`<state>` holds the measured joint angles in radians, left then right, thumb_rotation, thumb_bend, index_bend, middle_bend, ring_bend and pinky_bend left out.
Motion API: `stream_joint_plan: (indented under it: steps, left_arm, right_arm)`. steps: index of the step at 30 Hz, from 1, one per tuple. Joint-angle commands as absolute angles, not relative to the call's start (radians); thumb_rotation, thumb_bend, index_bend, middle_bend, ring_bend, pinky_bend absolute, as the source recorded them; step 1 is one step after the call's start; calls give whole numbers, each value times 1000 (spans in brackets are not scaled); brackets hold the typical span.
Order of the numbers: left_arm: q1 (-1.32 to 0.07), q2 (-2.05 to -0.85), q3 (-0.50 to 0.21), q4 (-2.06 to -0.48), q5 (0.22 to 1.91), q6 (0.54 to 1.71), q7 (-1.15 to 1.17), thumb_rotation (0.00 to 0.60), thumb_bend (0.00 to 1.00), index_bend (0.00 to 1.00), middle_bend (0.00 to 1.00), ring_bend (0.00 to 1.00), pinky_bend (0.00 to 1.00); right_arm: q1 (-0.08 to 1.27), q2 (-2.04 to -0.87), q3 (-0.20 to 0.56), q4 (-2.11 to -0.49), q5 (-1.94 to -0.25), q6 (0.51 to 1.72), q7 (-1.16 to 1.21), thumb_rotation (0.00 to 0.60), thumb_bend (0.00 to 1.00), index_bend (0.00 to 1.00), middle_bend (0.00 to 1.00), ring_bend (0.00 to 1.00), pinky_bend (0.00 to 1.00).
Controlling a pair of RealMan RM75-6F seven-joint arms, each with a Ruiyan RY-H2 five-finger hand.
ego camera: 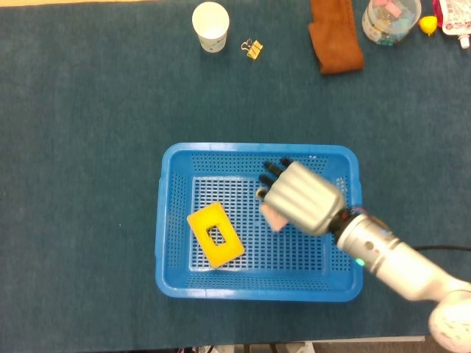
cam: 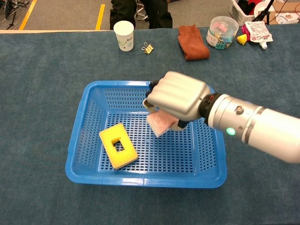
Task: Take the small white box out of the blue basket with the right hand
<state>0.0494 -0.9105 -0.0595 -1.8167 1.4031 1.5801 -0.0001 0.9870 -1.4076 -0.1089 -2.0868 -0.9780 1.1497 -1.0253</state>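
My right hand (ego camera: 300, 196) (cam: 177, 98) hangs over the right half of the blue basket (ego camera: 171, 220) (cam: 89, 112), fingers curled around the small white box (ego camera: 275, 216) (cam: 159, 123). The box, pale with a pinkish face, is tilted and held clear above the basket floor, its lower corner showing below the palm. Part of the box is hidden under the hand. A yellow sponge-like block with a rectangular hole (ego camera: 215, 234) (cam: 118, 145) lies in the basket's left part. My left hand is in neither view.
Along the far table edge stand a white paper cup (ego camera: 210, 26) (cam: 123, 34), a yellow binder clip (ego camera: 254, 49) (cam: 148, 48), a folded brown cloth (ego camera: 335, 33) (cam: 192, 42) and a clear tub of small items (ego camera: 390, 18) (cam: 222, 31).
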Motion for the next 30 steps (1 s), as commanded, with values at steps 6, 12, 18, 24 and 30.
stream_joint_plan:
  steps: [6, 12, 18, 24, 30]
  left_arm:
    - [37, -905, -60, -1815, 1404, 1558, -6, 600, 230, 327, 319, 232, 239]
    - [23, -903, -61, -1820, 1410, 1540, -3, 600, 230, 327, 319, 232, 239]
    - [22, -899, -58, -1824, 1420, 1542, -7, 600, 230, 327, 319, 232, 239]
    - [27, -896, -56, -1829, 1416, 1549, -1, 600, 230, 327, 319, 232, 239]
    - [16, -900, -58, -1836, 1410, 1534, 16, 600, 230, 327, 319, 232, 239]
  right_arm:
    - [887, -1178, -42, -2136, -1002, 1255, -844, 600, 205, 503, 378, 222, 367]
    - [871, -1153, 3, -2047, -923, 1230, -793, 600, 204, 503, 378, 222, 368]
    - [890, -1202, 42, -1942, -794, 1170, -798, 600, 204, 448, 369, 221, 364]
    - [895, -1207, 65, -1930, -778, 1142, -780, 600, 191, 94, 261, 158, 331]
    - [867, -1156, 70, -1999, -828, 1171, -756, 600, 185, 34, 219, 126, 319]
